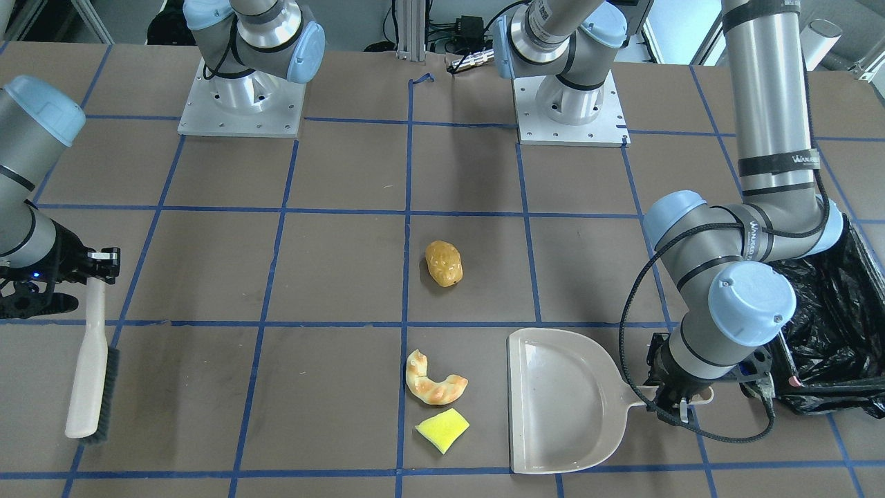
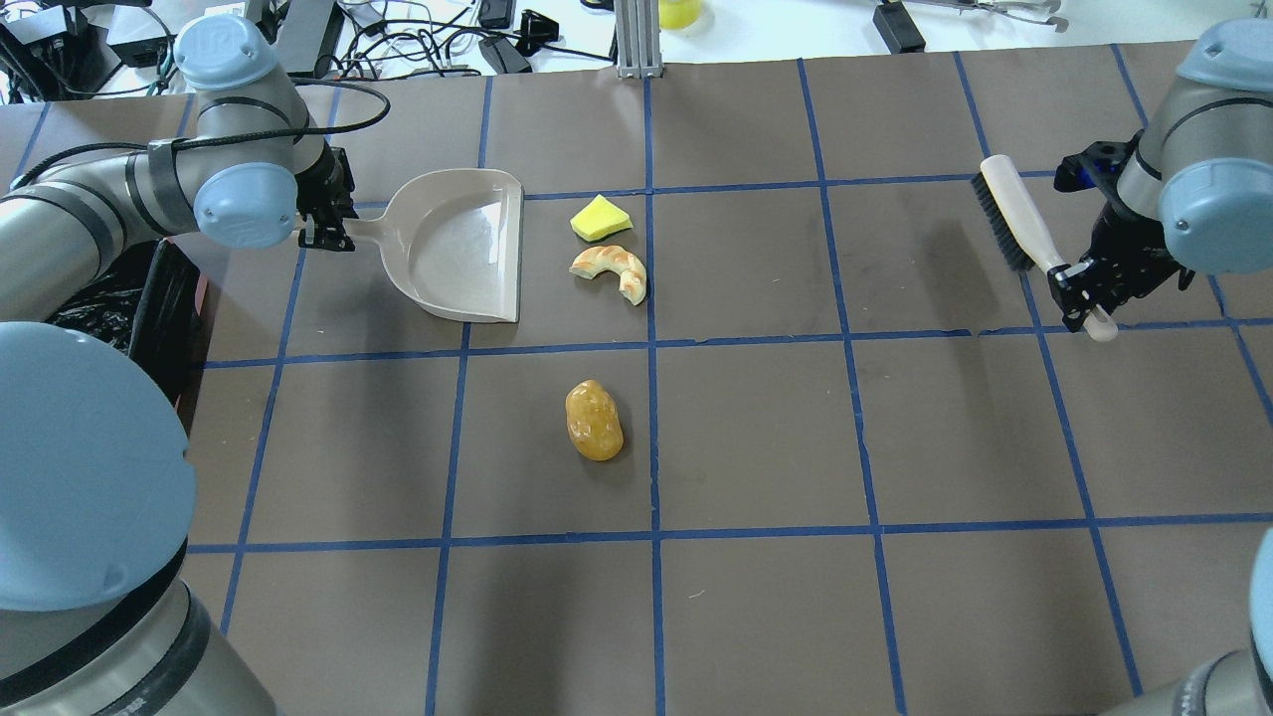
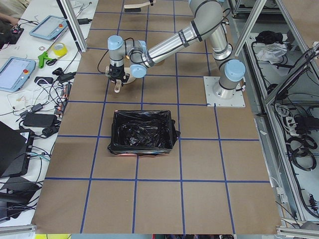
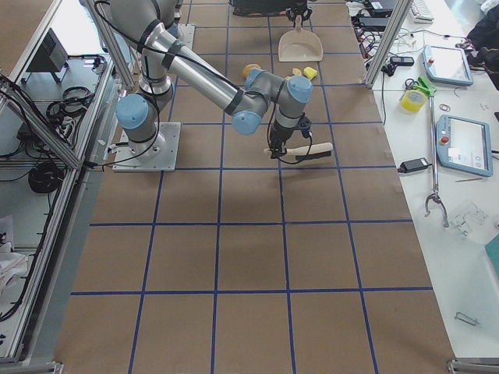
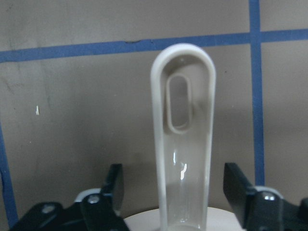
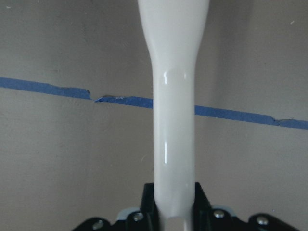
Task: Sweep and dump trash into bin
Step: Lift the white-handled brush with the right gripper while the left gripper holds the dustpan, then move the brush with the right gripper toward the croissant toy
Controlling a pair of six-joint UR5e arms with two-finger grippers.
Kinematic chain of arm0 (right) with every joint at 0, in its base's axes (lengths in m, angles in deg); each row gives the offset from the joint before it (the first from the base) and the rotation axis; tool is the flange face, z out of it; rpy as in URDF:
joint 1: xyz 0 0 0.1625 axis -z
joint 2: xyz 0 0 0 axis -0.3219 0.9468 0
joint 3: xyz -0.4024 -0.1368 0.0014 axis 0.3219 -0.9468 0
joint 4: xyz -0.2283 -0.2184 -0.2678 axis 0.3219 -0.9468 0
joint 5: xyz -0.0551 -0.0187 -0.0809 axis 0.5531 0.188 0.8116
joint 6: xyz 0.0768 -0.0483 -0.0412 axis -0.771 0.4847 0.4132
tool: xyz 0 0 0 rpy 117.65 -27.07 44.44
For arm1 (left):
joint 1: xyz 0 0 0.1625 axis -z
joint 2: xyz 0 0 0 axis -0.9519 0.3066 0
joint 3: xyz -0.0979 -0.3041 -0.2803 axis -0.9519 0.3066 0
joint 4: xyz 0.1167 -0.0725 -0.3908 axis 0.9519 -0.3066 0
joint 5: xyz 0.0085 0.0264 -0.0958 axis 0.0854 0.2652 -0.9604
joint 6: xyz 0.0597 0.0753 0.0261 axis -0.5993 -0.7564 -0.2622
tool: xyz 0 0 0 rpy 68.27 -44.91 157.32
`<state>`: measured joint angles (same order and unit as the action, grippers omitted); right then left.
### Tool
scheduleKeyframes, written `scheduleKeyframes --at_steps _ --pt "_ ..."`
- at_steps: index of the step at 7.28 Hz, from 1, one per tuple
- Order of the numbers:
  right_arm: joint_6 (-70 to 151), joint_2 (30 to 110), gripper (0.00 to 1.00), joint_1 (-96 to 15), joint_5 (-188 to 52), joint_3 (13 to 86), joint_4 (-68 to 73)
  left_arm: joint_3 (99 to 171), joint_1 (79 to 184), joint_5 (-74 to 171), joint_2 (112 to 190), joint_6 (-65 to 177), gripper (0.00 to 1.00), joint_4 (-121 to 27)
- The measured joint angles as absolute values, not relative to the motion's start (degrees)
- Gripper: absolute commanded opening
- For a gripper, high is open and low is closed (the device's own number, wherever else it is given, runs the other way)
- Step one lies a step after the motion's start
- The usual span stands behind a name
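Three trash pieces lie on the brown table: a golden-brown potato-like lump point(image 1: 444, 263) point(image 2: 594, 420), a curved croissant-like piece point(image 1: 434, 380) point(image 2: 609, 268) and a yellow sponge wedge point(image 1: 442, 429) point(image 2: 600, 219). A beige dustpan point(image 1: 560, 401) point(image 2: 457, 249) lies flat beside the croissant and sponge. My left gripper point(image 1: 681, 404) point(image 2: 323, 224) is open, its fingers point(image 5: 113, 187) standing apart on both sides of the dustpan handle point(image 5: 183, 144). My right gripper point(image 1: 104, 266) point(image 2: 1079, 293) is shut on the handle point(image 6: 173, 120) of a brush point(image 1: 93, 366) point(image 2: 1014, 219). The black-lined bin point(image 1: 836, 325) point(image 3: 144, 132) stands beside the left arm.
Blue tape lines grid the table. The two arm bases point(image 1: 242, 104) point(image 1: 570, 104) sit at the robot's side. Cables and gear point(image 2: 418, 40) lie beyond the far table edge. The left arm's elbow point(image 1: 753, 304) is clear of the bin.
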<state>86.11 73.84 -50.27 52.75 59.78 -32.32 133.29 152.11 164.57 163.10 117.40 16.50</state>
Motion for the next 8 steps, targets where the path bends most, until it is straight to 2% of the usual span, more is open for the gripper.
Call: scheduleKeyframes --at_steps 3,5,8 --pt "73.66 76.54 0.08 -58.29 52.36 59.20 -27.19 133.41 152.13 164.92 162.49 117.87 0.00 16.32" --pt "60.40 77.42 0.07 -67.49 51.37 58.80 -24.30 133.90 152.36 166.52 162.48 117.87 0.00 16.04" --pt "38.22 74.40 0.04 -79.65 44.13 57.45 -24.70 134.58 152.79 168.15 162.60 117.98 0.00 15.98"
